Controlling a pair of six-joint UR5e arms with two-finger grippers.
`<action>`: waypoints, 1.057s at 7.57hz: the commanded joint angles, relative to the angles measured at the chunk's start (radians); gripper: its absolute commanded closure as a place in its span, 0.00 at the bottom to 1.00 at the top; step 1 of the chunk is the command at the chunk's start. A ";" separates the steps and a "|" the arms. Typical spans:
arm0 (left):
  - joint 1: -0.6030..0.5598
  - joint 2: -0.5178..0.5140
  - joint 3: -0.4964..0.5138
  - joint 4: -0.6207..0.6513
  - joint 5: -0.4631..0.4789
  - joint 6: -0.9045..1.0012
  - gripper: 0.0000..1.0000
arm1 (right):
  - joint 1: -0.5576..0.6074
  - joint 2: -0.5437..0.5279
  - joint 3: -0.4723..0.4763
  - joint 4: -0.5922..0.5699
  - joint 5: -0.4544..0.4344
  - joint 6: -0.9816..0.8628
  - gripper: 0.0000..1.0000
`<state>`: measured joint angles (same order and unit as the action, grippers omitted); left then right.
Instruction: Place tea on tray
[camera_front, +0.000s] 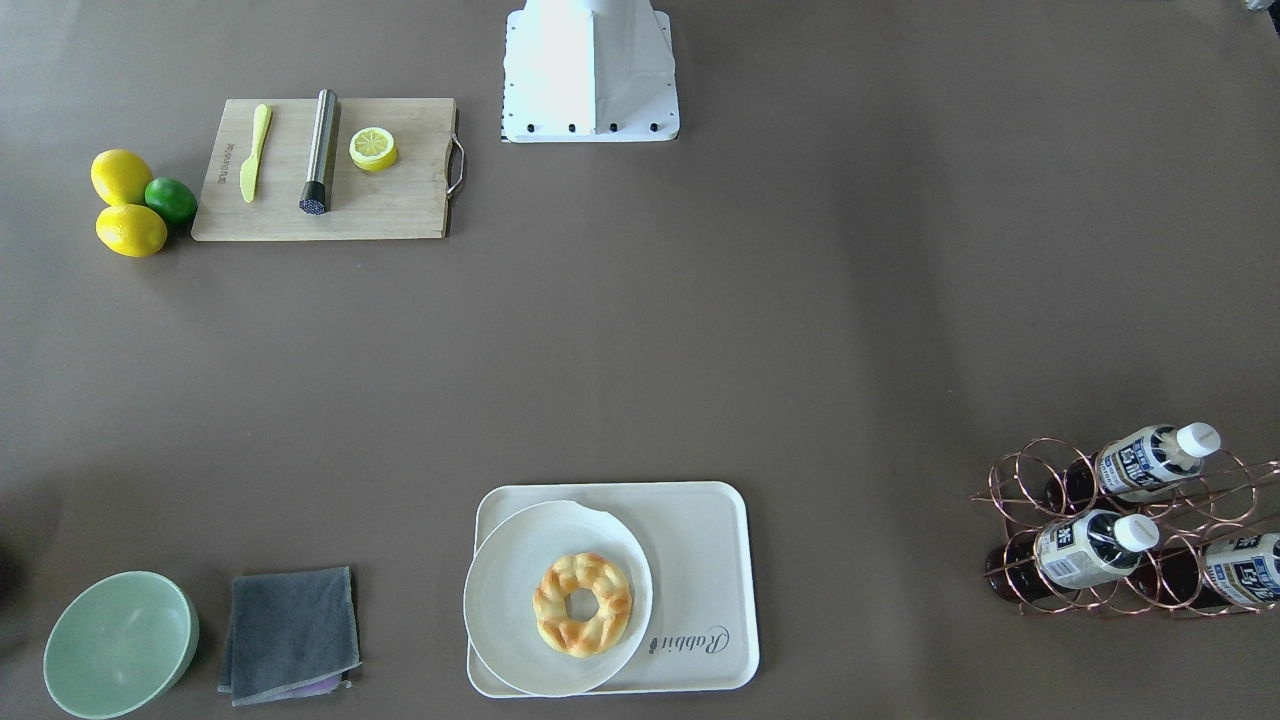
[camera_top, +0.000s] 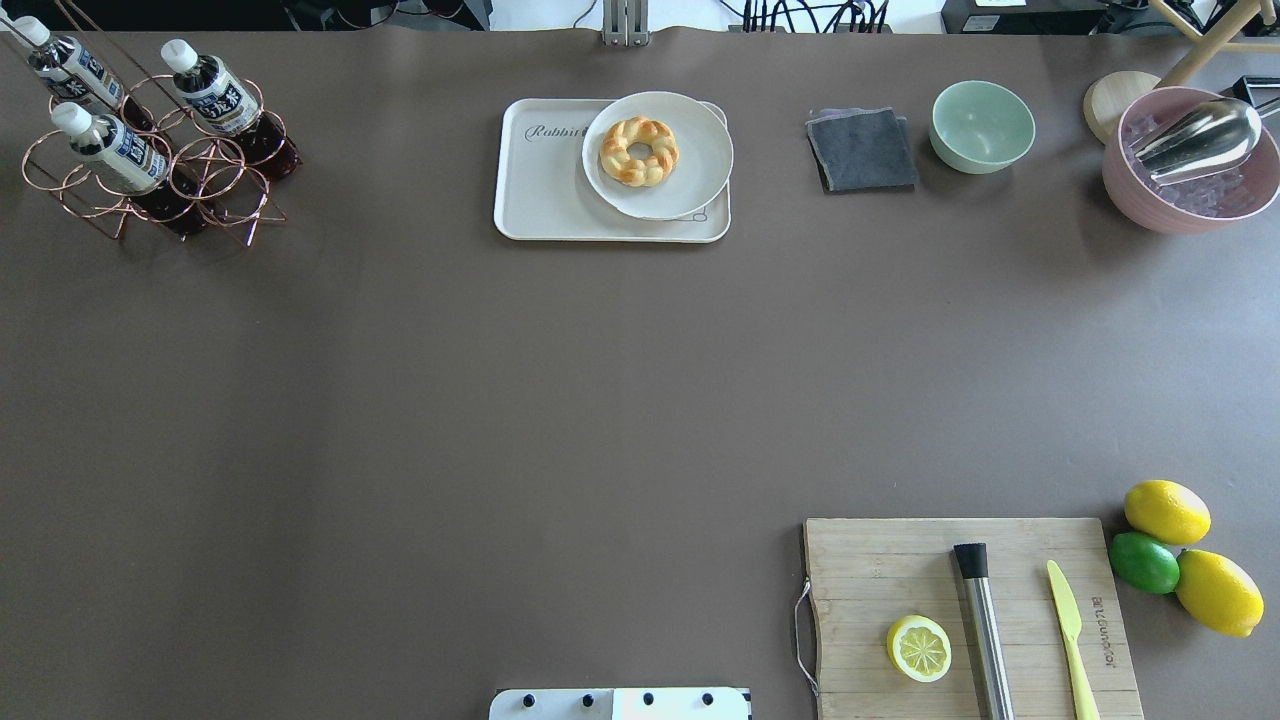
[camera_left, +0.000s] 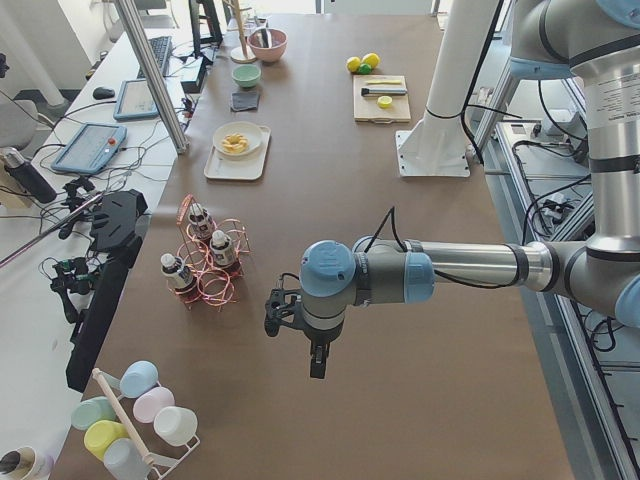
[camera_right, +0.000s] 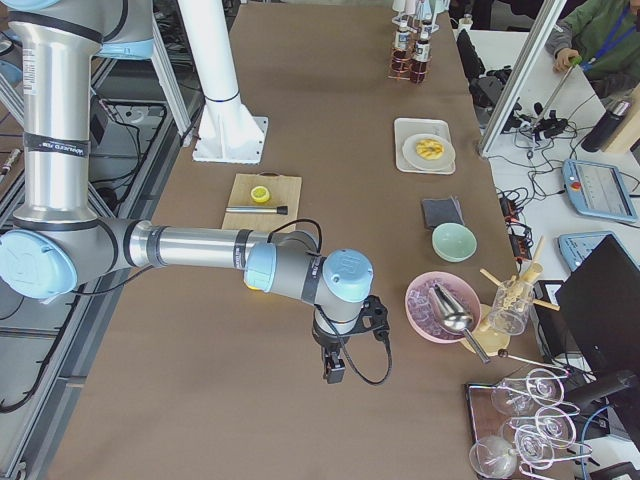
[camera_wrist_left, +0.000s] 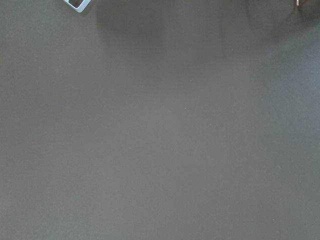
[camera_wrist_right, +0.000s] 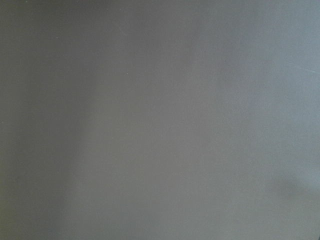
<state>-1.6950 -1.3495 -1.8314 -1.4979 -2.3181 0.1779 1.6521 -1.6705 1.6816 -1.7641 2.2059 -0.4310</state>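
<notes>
Three tea bottles (camera_top: 205, 95) with white caps lie in a copper wire rack (camera_top: 150, 185) at the table's far left corner; they also show in the front view (camera_front: 1090, 548). The cream tray (camera_top: 545, 190), marked "Rabbit", sits at the far middle and carries a round white plate (camera_top: 690, 175) with a braided ring bread (camera_top: 640, 150). My left gripper (camera_left: 316, 366) hangs over bare table, well short of the rack; I cannot tell whether it is open or shut. My right gripper (camera_right: 333, 372) hangs over bare table near the pink bowl; its state is also unclear. Both wrist views show only bare table.
A wooden cutting board (camera_top: 900, 570) holds a lemon half (camera_top: 919, 648), a steel muddler (camera_top: 982, 620) and a yellow knife (camera_top: 1070, 625). Two lemons and a lime (camera_top: 1145, 562) lie beside it. A grey cloth (camera_top: 862, 150), green bowl (camera_top: 982, 125) and pink ice bowl (camera_top: 1190, 160) stand far right.
</notes>
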 joint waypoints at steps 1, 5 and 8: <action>0.002 -0.003 -0.037 0.004 -0.006 -0.005 0.03 | 0.000 0.000 0.000 0.000 0.000 0.002 0.00; -0.014 -0.028 0.010 -0.094 -0.009 0.000 0.03 | 0.001 -0.002 0.000 -0.002 0.011 0.002 0.00; -0.015 -0.017 0.012 -0.190 -0.065 -0.002 0.03 | 0.002 -0.017 0.024 -0.002 0.012 0.002 0.00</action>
<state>-1.7105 -1.3628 -1.8234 -1.6121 -2.3315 0.1790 1.6535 -1.6785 1.6926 -1.7656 2.2170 -0.4295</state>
